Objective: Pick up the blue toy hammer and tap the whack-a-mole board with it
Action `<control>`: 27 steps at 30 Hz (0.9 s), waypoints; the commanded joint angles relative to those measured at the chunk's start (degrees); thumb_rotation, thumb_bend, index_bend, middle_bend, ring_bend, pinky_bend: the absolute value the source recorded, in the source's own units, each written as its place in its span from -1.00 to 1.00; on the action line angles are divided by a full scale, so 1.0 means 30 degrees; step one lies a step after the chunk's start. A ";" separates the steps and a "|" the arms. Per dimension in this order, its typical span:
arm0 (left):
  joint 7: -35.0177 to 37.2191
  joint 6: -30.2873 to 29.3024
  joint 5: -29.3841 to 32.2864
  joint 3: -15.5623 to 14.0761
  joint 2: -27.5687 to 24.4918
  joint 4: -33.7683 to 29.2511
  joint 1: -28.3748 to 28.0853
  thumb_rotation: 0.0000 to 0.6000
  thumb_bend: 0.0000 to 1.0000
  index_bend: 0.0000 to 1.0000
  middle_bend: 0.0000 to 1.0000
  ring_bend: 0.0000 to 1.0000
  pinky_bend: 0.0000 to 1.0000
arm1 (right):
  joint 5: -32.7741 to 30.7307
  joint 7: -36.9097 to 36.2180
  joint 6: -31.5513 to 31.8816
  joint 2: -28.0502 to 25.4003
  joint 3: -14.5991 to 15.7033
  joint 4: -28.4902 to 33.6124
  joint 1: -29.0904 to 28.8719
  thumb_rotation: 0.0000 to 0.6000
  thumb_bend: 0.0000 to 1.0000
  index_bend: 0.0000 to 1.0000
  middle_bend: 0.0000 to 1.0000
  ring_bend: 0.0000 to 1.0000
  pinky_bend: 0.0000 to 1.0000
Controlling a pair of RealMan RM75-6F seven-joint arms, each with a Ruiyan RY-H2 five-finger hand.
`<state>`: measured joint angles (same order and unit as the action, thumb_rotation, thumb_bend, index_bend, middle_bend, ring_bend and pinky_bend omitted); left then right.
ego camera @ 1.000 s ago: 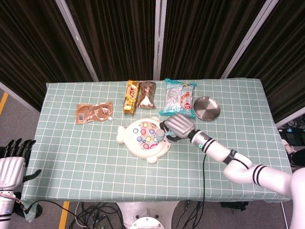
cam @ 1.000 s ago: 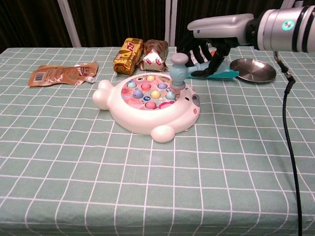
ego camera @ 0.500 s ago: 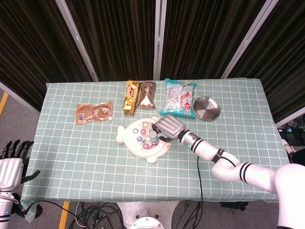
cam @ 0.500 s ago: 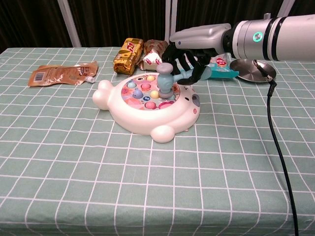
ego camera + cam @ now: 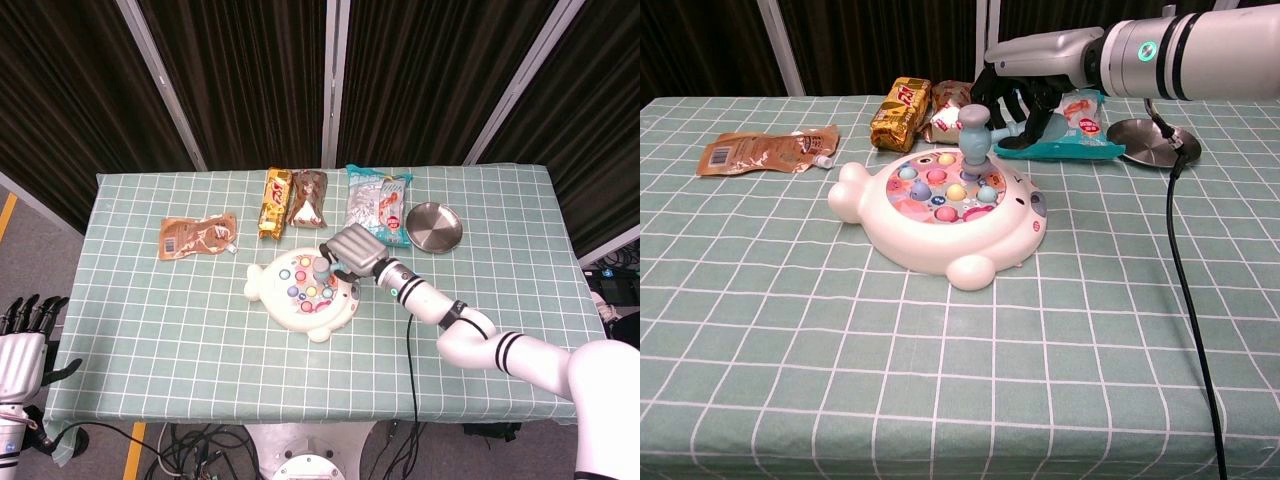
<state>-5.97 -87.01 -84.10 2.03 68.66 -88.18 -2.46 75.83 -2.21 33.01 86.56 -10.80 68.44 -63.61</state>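
My right hand [image 5: 354, 248] [image 5: 1025, 98] grips the handle of the blue toy hammer [image 5: 975, 135]. The hammer's head [image 5: 320, 268] stands upright over the far right part of the whack-a-mole board [image 5: 302, 291] [image 5: 940, 215], its lower end touching the coloured pegs. The board is white and seal-shaped, and sits mid-table. My left hand [image 5: 22, 345] hangs off the table's near left corner, fingers apart and holding nothing; the chest view does not show it.
Behind the board lie a gold snack pack [image 5: 274, 201] [image 5: 900, 100], a brown snack pack [image 5: 308, 197], a blue-white bag [image 5: 377, 204] and a steel dish [image 5: 433, 226] [image 5: 1152, 138]. A brown pouch [image 5: 198, 236] [image 5: 765, 150] lies at the far left.
My right hand has carried the hammer leftward and farther across the board, from its right edge to the far pegs. The left hand has stayed at the same height.
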 commanded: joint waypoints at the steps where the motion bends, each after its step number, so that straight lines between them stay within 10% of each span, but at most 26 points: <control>1: 0.0023 0.0013 0.0020 -0.0005 0.0020 0.0033 0.0016 1.00 -0.89 -0.72 -0.70 -0.91 -0.97 | -0.0385 0.0363 -0.0675 0.0810 0.0065 -0.1040 -0.0482 1.00 0.11 0.53 0.39 0.16 0.46; 27: 0.0545 -0.0066 -0.0018 -0.0039 0.0191 0.0516 0.0205 1.00 -0.89 -0.72 -0.70 -0.91 -0.97 | -0.1196 0.0798 -0.1131 0.2227 -0.0442 -0.2154 -0.1713 1.00 0.11 0.54 0.39 0.16 0.46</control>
<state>-4.35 -87.19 -84.15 1.92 69.22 -86.65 -1.86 72.26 0.26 29.35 93.28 -12.11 61.77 -68.81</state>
